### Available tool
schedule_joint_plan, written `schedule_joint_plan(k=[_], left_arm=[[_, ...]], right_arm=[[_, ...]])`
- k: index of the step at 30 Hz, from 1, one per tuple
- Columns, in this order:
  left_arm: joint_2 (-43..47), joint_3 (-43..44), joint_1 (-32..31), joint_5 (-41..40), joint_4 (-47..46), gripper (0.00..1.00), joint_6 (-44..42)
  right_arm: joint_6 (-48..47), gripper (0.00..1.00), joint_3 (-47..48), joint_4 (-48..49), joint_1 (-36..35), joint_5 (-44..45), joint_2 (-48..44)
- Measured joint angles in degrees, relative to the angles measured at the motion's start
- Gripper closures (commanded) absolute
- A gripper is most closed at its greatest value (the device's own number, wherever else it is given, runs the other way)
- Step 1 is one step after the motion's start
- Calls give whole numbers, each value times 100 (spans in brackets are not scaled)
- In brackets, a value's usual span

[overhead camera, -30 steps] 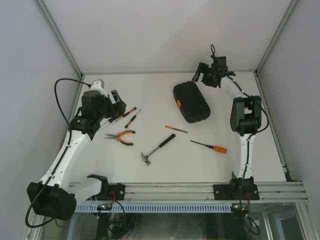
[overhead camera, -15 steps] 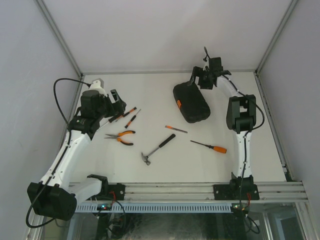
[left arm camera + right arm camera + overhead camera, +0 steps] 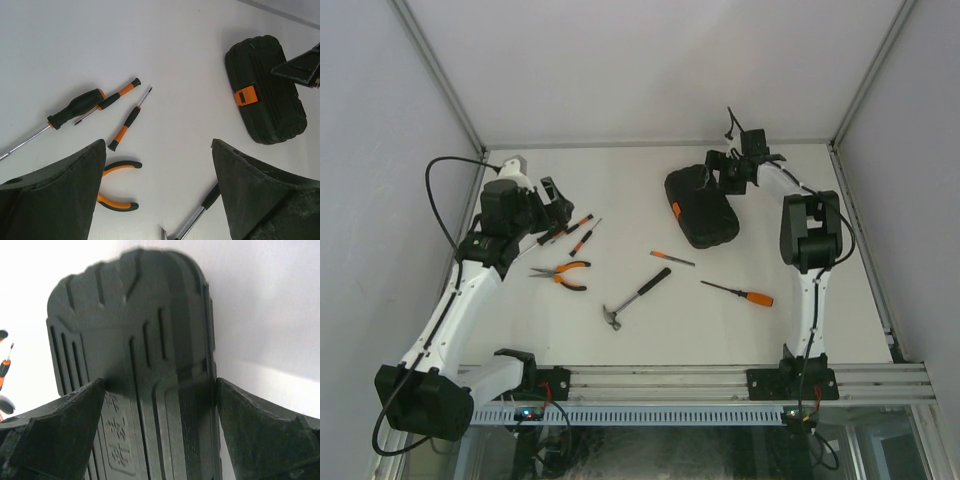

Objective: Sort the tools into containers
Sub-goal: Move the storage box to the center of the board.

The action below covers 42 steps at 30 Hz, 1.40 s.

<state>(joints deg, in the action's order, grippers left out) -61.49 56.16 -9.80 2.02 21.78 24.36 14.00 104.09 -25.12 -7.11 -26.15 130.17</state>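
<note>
The closed black tool case (image 3: 130, 315) sits just ahead of the right claw (image 3: 159, 385), its end between the wide-apart jaws, so opening it seems the step in hand, calling for work at the orange latch (image 3: 677, 207); the left claw (image 3: 157, 144), also apart, hovers above the screwdrivers (image 3: 125, 125).

Closed black tool case (image 3: 702, 205) with orange latch (image 3: 677, 207) is lying flat; orange-handled pliers (image 3: 560, 273), hammer (image 3: 640, 294) and screwdrivers (image 3: 755, 297) are lying scattered nearby.

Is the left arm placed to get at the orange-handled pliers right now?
Probably yes. The left gripper is open and hovers well above the orange-handled pliers, which lie flat by themselves with nothing over them or between them and the gripper.
</note>
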Motion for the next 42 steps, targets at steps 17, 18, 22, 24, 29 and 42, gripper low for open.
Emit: schedule_joint_plan(k=[17,18,22,24,29,42], left_arm=[[-13,-57,81,186,-109,10,175],[-26,-57,83,188,-111,10,199],[-109,-57,94,210,-111,10,271],[-192,-57,101,289,-111,10,358],[-380,-57,105,442,-103,0,529],[26,-420,225,446,-457,11,1154]], right_arm=[[9,17,-1182,302,297,-651,-664],[-2,17,-1182,299,280,-647,-664],[-61,18,-1182,289,157,-614,-664],[-101,19,-1198,293,72,-577,-664],[-52,21,-1436,546,-197,-476,-763],[800,25,-2557,1152,-581,188,-1486]])
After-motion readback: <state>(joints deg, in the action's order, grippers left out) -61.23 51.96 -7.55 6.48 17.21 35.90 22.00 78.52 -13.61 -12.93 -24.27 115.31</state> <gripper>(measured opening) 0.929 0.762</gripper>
